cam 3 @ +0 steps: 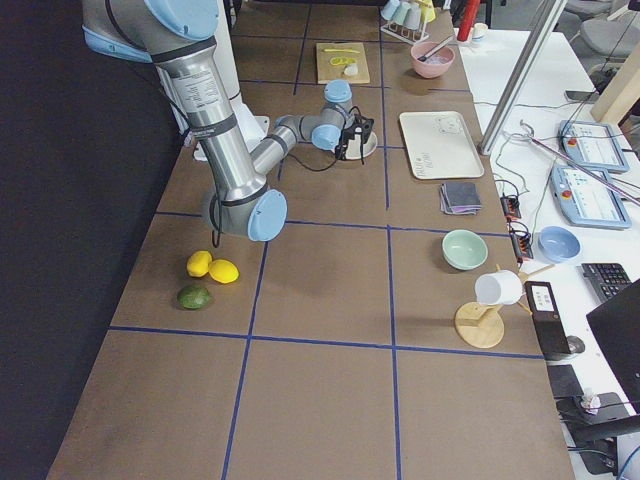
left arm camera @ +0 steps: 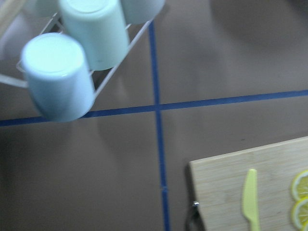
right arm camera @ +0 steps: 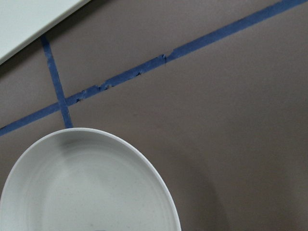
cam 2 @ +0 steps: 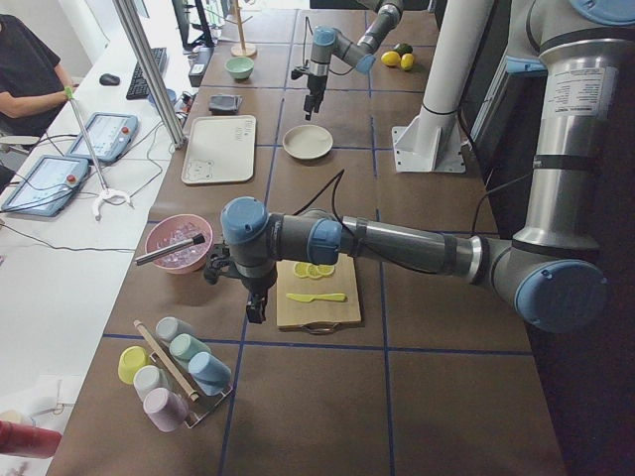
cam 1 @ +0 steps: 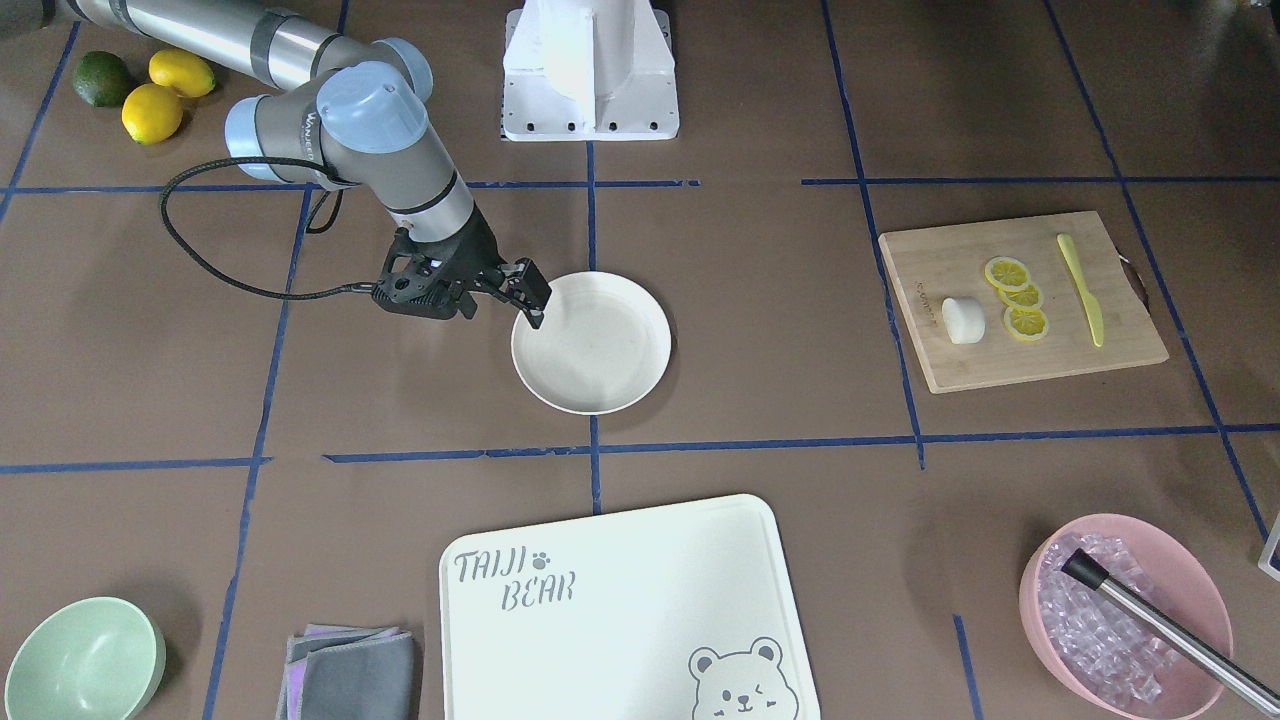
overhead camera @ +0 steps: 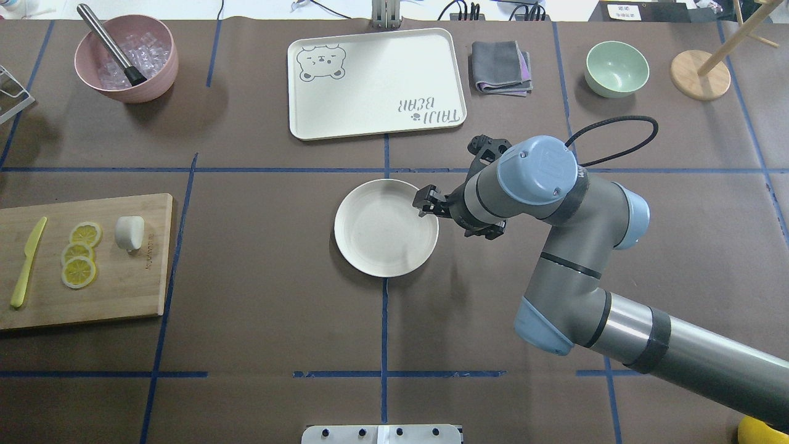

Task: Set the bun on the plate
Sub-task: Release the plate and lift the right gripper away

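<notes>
while bun (cam 1: 963,320) lies on wooden board (cam 1: 1040,365), right jaws hang over plate (cam 1: 600,350) rim

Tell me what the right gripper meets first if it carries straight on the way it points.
Probably the plate, close to its rim on the robot's right side: the right gripper points down over that edge. Depth is unclear, so it might only clip the rim.

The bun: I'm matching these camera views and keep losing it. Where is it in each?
Front-facing: the bun sits right, on the wooden board, left of the lemon slices.
Overhead: far left, right of the slices.
Exterior left: hidden behind the left arm.
Exterior right: tiny white speck, top centre.
Left wrist: not in it.
Right wrist: not in it.
Shared landmark: the lemon slices.
</notes>
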`<state>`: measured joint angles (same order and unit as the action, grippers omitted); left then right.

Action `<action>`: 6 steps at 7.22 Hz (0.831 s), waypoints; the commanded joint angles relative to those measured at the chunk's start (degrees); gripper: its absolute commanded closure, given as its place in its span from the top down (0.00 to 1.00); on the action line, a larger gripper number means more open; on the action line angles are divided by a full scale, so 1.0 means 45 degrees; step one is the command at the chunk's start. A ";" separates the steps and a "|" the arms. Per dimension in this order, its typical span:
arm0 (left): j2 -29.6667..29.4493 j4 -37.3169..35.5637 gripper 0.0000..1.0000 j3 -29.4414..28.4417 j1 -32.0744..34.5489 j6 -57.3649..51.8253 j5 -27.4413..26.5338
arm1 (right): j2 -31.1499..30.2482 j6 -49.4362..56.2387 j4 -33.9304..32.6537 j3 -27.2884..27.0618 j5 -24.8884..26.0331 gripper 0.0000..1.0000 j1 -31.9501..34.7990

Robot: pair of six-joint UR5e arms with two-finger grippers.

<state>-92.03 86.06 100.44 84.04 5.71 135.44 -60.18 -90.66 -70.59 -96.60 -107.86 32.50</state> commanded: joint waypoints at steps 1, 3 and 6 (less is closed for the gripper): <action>0.0137 -0.0003 1.00 0.2106 -0.2064 0.3424 -0.0038 | 0.0034 0.2032 -0.2544 -0.1107 -0.0094 1.00 0.0607; 0.0177 0.0114 1.00 0.3125 -0.3529 0.5731 -0.0077 | -0.0024 0.3305 -0.3354 -0.1228 -0.1084 1.00 0.1658; 0.0196 0.3504 1.00 0.2915 -0.7003 1.1079 -0.2683 | -0.0239 0.6696 -0.5223 -0.1851 -0.2569 1.00 0.3805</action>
<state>-91.13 96.40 113.83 58.89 46.06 128.92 -60.85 -67.48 -89.99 -103.51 -116.63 45.47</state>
